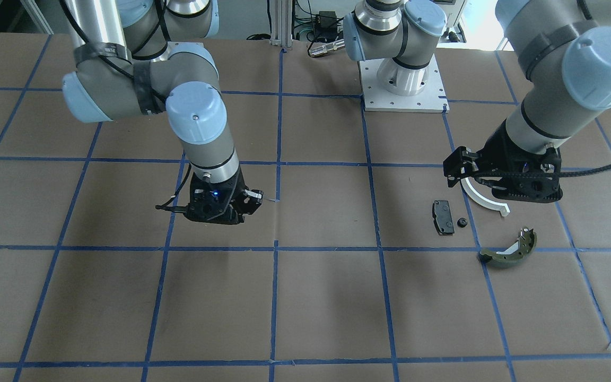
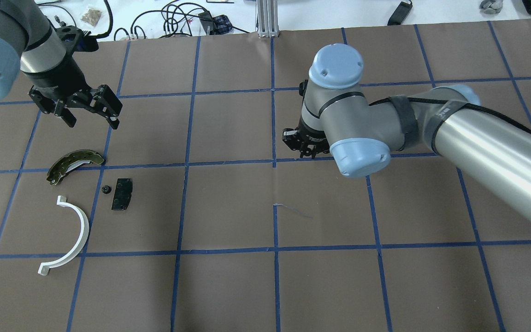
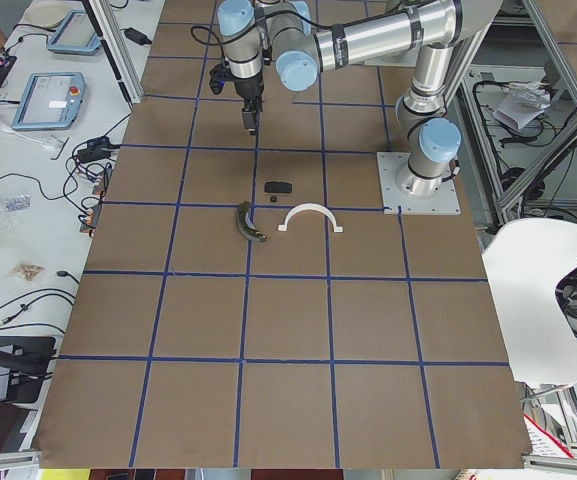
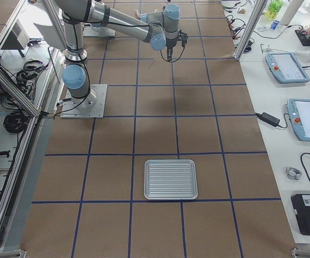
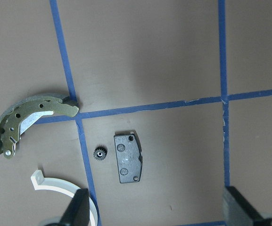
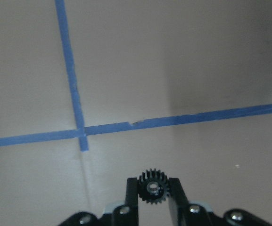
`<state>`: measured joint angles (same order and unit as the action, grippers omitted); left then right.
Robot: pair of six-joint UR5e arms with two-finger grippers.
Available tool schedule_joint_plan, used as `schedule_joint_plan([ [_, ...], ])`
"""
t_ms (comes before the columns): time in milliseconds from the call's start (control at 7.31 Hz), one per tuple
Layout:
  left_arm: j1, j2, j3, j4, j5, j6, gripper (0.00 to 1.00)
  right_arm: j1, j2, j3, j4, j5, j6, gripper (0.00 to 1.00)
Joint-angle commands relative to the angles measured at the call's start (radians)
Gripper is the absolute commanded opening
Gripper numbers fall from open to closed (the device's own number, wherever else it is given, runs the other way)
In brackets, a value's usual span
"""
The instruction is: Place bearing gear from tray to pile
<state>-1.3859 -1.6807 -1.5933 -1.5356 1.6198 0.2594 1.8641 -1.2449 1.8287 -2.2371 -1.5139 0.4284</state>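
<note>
My right gripper (image 6: 152, 187) is shut on a small black bearing gear (image 6: 152, 189), held above bare brown paper near a crossing of blue tape lines; in the overhead view it (image 2: 304, 147) is at mid-table, far from the pile. The pile lies at the left: a black plate (image 2: 122, 194), a white half-ring (image 2: 69, 235), an olive-green shoe (image 2: 74, 164) and another small black gear (image 2: 106, 189). My left gripper (image 2: 92, 121) is open and empty, just beyond the shoe. The ribbed metal tray (image 4: 171, 179) shows only in the exterior right view.
The table is covered in brown paper with a blue tape grid (image 2: 274, 163). An arm's mounting plate (image 1: 403, 87) stands at the table's robot side. Cables and small gear lie beyond the far edge (image 2: 178, 18).
</note>
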Motion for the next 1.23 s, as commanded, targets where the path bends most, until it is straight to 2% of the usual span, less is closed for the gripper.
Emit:
schedule_joint_plan([
  [0, -0.024, 0.067, 0.032, -0.061, -0.003, -0.049, 1.0, 0.11, 0.06, -0.012, -0.058, 0.0, 0.123, 0.09],
  [274, -0.12, 0.105, 0.029, -0.066, 0.003, -0.061, 1.0, 0.183, 0.134, -0.061, -0.097, 0.003, 0.188, 0.12],
  [411, -0.146, 0.12, 0.017, -0.081, 0.0, -0.08, 1.0, 0.202, 0.187, -0.087, -0.098, 0.008, 0.19, 0.19],
  [547, -0.165, 0.131, 0.01, -0.109, -0.011, -0.136, 1.0, 0.205, 0.22, -0.091, -0.098, 0.009, 0.188, 0.21],
  [821, -0.186, 0.139, -0.016, -0.101, -0.008, -0.146, 1.0, 0.204, 0.202, -0.098, -0.085, 0.0, 0.197, 1.0],
  [1095, -0.189, 0.141, -0.014, -0.101, -0.015, -0.15, 1.0, 0.16, 0.141, -0.092, -0.05, -0.002, 0.176, 1.0],
])
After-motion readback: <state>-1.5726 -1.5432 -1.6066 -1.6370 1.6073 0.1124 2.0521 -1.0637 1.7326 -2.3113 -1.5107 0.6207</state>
